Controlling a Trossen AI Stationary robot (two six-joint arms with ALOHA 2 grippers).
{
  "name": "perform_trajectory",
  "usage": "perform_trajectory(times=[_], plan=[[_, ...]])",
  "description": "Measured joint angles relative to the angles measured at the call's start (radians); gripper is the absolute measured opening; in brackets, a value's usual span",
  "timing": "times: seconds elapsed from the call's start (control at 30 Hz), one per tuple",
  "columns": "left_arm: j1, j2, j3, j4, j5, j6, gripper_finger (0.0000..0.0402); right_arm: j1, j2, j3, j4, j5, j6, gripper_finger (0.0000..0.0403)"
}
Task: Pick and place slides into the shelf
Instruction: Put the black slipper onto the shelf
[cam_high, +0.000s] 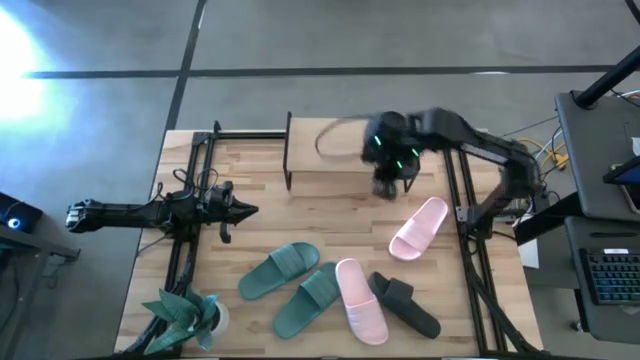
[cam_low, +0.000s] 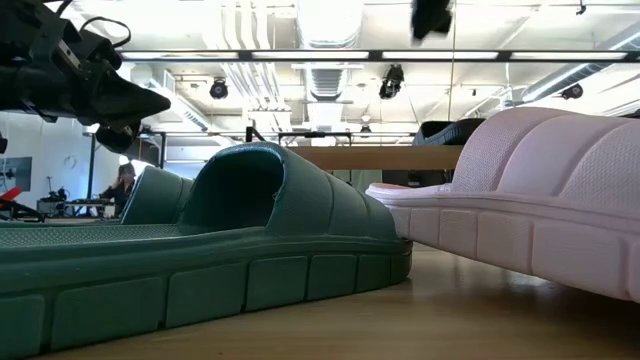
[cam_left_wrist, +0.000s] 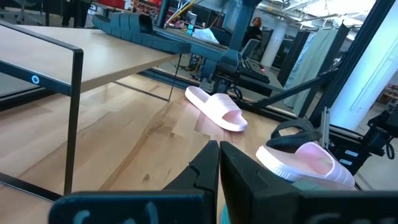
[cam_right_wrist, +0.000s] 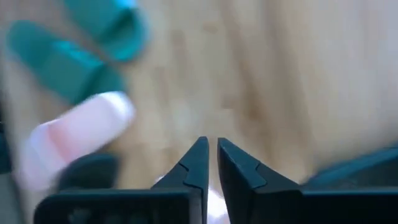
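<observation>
Two dark green slides (cam_high: 280, 270) (cam_high: 310, 298), a light pink slide (cam_high: 360, 300) and a black slide (cam_high: 405, 305) lie soles down near the table's front edge. A second pink slide (cam_high: 418, 228) lies to their far right. The shelf (cam_high: 320, 150) stands at the far middle, and a dark slide (cam_left_wrist: 140, 28) rests on its plank top. My right gripper (cam_high: 386, 186) hangs blurred over the shelf's right end, pointing steeply down. Its fingers (cam_right_wrist: 210, 149) are shut but for a narrow slit, with nothing between them. My left gripper (cam_high: 250, 210) waits level at the left, shut.
A potted plant (cam_high: 185, 315) stands at the front left corner. Black frame rails (cam_high: 190, 200) (cam_high: 470, 250) run along the table's left and right sides. Bare wood lies between the shelf and the row of slides. A desk with a keyboard (cam_high: 610, 280) is off the right edge.
</observation>
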Motion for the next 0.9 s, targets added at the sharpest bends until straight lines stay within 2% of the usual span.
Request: perform_trajectory(times=[0.17, 0.43, 0.6, 0.7, 0.77, 0.9], plan=[[0.0, 0.002, 0.0, 0.0, 0.0, 0.0, 0.0, 0.228, -0.095, -0.052, -0.002, 0.053, 0.394, 0.0049], [0.0, 0.001, 0.0, 0.0, 0.0, 0.0, 0.0, 0.577, -0.185, -0.268, 0.007, 0.161, 1.215, 0.0117], [0.0, 0.0, 0.0, 0.0, 0.0, 0.0, 0.0, 0.81, -0.203, -0.43, 0.114, 0.275, 1.751, 0.0168], [0.0, 0.001, 0.0, 0.0, 0.0, 0.0, 0.0, 0.933, -0.199, -0.501, 0.174, 0.382, 2.06, 0.0195], [0.0, 0.001, 0.0, 0.0, 0.0, 0.0, 0.0, 0.994, -0.189, -0.543, 0.224, 0.423, 2.145, 0.0209], [0.0, 0.001, 0.0, 0.0, 0.0, 0.0, 0.0, 1.02, -0.159, -0.621, 0.372, 0.42, 2.151, 0.0225]])
